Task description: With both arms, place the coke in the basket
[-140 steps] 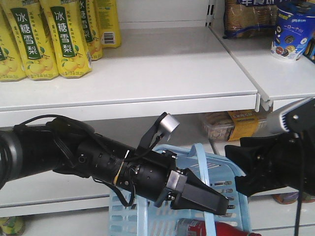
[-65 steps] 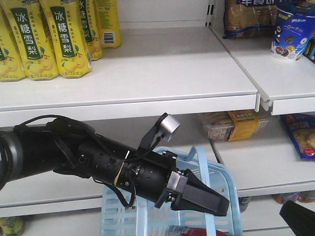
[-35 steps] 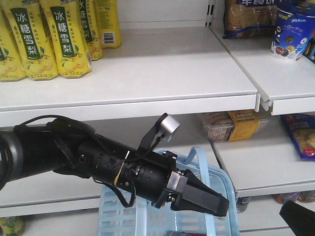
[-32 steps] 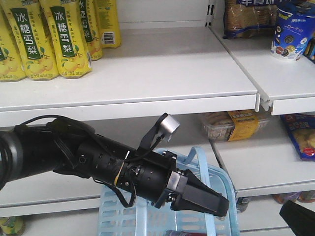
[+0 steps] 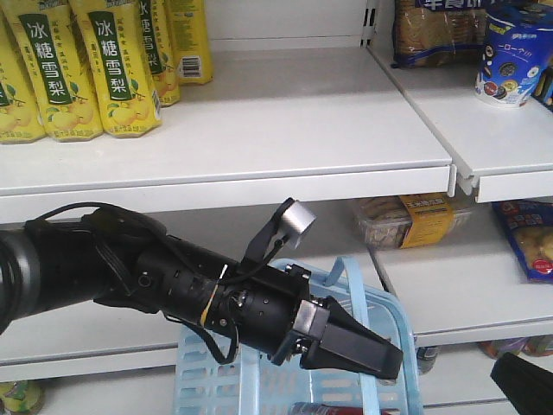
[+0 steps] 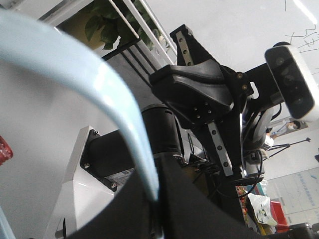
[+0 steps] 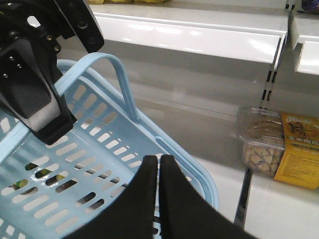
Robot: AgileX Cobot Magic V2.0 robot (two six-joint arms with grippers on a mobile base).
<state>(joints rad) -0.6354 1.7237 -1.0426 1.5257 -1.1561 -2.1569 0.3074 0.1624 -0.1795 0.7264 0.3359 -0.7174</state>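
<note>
Left gripper (image 5: 380,361) clamping basket (image 5: 393,320) handle (image 5: 356,298), white shelf (image 5: 259,130) above

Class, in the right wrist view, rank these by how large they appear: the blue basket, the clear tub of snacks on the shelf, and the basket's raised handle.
1. Basket, by far the largest.
2. Handle and clear snack tub: too close to rank, and the tub sits farther from the camera, so its apparent size misleads.
</note>
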